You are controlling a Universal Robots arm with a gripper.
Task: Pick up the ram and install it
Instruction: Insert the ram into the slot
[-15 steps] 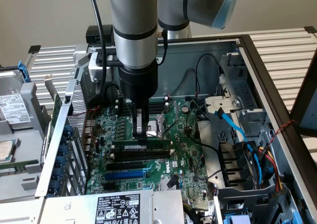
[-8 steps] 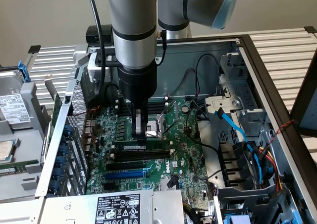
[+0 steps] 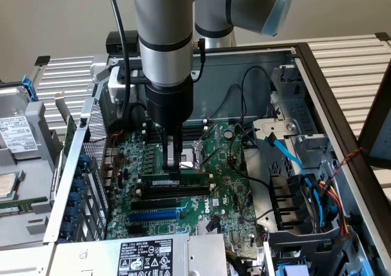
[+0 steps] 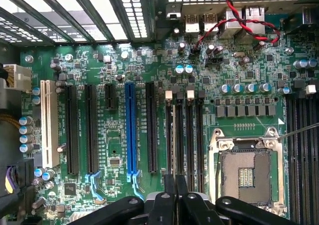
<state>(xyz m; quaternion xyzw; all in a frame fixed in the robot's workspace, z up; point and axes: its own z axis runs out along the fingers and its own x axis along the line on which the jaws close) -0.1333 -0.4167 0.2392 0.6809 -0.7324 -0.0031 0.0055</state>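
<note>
- One open computer case (image 3: 317,74) holds a green motherboard (image 3: 226,166); a drive cage (image 3: 299,184) with blue, red and yellow cables fills the exterior view's right side, and a labelled power supply (image 3: 146,254) lies along the near edge
- On the board, the ram (image 3: 189,182) stands on edge along the row of long black slots (image 3: 165,198), on the side toward the CPU socket (image 4: 246,177); its white label strip faces the exterior camera
- The blue slot (image 3: 153,215) lies between the black slots and the power supply
- The arm (image 3: 165,38) hangs vertically into the case, with the gripper (image 3: 173,169) pointing straight down at the middle of the ram
- Claw state: the fingers (image 4: 169,200) are drawn together, tips touching the ram's upper edge; whether they pinch it cannot be told
- Clearance: a perforated metal panel (image 3: 79,160) stands near on the exterior view's left; open board lies between the fingers and the drive cage
</note>
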